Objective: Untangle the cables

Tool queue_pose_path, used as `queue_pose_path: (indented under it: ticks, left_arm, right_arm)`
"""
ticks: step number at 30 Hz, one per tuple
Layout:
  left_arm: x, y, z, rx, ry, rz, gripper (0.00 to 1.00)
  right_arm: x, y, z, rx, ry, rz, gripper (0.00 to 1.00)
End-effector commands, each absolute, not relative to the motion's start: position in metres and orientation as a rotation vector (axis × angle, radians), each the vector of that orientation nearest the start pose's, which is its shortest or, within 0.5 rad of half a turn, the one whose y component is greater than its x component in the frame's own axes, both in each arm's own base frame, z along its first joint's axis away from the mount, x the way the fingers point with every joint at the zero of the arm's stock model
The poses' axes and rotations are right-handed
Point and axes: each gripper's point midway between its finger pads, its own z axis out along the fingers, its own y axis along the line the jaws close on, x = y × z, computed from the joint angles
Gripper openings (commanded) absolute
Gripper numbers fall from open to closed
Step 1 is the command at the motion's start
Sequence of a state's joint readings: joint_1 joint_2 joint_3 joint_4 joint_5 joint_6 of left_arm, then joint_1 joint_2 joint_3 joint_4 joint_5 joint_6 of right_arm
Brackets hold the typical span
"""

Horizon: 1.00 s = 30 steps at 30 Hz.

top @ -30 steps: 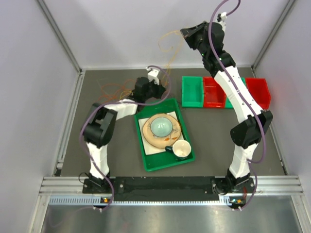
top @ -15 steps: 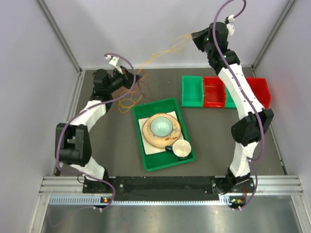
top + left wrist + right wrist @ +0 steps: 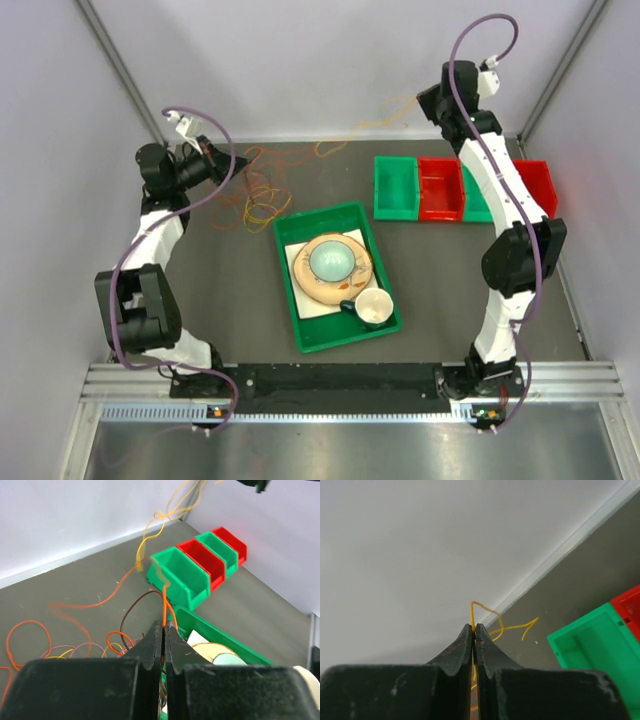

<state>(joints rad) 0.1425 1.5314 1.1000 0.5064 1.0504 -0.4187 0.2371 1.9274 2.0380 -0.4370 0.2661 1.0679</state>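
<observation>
Grey tabletop [image 3: 230, 300] beneath cables [image 3: 255, 205], strands clamped tight in left end effector [image 3: 164, 627] and right end effector [image 3: 474, 628]

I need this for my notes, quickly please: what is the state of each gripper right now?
Left gripper: closed, pinching an orange cable.
Right gripper: closed, pinching a yellow cable.

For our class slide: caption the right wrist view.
Right claw shut on a yellow cable, green bin beyond.
</observation>
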Motion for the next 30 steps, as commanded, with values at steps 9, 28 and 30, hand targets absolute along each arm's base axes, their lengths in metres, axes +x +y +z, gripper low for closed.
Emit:
queue_pose_path:
  ticks: [9, 28, 30]
  left_arm:
    - [0.459, -0.049, 0.354, 0.229, 1.446, -0.767, 0.0]
    - [0.412, 0.031, 0.644, -0.021, 0.803, -0.43, 0.0]
    - [0.412, 0.031, 0.656, -0.02, 0.785, -0.442, 0.0]
  right_arm:
    - [0.561, 0.106, 0.378, 0.93, 1.602, 0.624, 0.0]
    - [0.55, 0.038, 0.375, 0.965, 1.585, 0.439, 0.0]
    - [0.549, 0.032, 0.373, 0.963, 1.595, 0.423, 0.0]
